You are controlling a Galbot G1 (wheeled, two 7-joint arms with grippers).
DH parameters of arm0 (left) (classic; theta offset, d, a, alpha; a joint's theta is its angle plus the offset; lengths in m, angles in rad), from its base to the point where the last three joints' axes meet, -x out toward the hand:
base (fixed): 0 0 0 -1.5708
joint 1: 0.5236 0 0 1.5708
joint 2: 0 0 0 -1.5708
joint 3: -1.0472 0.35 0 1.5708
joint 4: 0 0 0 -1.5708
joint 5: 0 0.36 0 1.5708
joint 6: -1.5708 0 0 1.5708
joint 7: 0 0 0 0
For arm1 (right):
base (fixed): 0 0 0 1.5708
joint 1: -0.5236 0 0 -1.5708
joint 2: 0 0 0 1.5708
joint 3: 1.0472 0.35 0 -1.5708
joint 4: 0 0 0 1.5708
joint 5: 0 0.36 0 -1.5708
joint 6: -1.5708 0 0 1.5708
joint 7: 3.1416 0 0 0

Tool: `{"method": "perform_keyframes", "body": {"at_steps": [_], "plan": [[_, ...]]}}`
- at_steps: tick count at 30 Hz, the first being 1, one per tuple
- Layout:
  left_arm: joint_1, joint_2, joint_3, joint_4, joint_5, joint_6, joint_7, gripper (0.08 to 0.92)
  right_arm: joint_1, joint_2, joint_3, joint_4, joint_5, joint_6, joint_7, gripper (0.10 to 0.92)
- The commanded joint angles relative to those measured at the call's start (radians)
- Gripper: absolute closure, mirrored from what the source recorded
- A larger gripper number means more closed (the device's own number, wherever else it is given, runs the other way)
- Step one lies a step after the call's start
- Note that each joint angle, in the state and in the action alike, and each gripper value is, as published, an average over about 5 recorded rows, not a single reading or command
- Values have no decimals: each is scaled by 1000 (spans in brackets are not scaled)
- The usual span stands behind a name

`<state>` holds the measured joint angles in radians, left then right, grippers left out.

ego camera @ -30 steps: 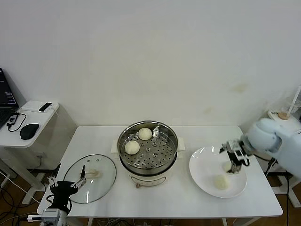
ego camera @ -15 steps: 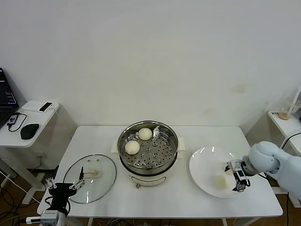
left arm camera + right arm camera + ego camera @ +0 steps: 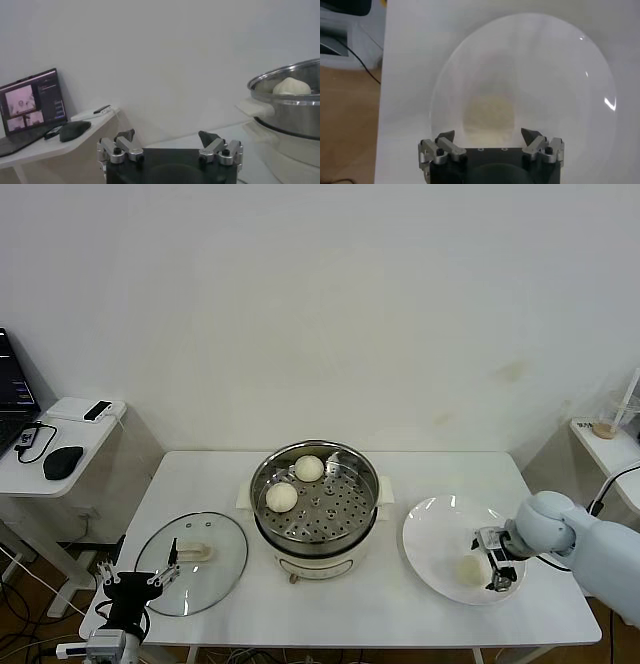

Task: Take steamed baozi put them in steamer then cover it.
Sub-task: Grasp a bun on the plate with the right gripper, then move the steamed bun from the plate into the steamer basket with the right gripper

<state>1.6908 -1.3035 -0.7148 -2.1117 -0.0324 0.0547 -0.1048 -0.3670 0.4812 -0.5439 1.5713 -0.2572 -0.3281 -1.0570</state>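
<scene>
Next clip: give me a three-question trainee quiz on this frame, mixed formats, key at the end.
1. True or false: the glass lid sits on the steamer.
2. How many baozi lie in the steamer?
3. The open right gripper is over: A the plate, B the steamer, C the lid.

Key:
1. False; the lid lies on the table, near the idle, open left gripper.
2. Two, one behind the other.
3. A, at the baozi on the plate.
</scene>
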Motion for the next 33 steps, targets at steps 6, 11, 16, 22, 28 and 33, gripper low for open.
{"method": "perform_keyframes", "body": {"at_steps": [6,11,16,22,28,33], "plan": [[0,0,1,-4,0,2,0,177,-9,33,-5,-30,-9,-10,2,259],[2,-1,-1,-5,0,1,0,177,-9,43,-6,-37,-8,-17,1,303],[3,-4,0,-9,0,1,0,177,-13,42,-4,-42,-9,-21,-4,380],[2,-4,2,-13,0,2,0,177,25,25,1,-29,4,-15,-24,444],[-1,-2,2,-14,-2,2,1,177,180,-11,-36,1,68,-11,-51,439],[-3,-1,8,-16,-3,2,1,177,372,-17,-115,1,139,-12,-62,437]]}}
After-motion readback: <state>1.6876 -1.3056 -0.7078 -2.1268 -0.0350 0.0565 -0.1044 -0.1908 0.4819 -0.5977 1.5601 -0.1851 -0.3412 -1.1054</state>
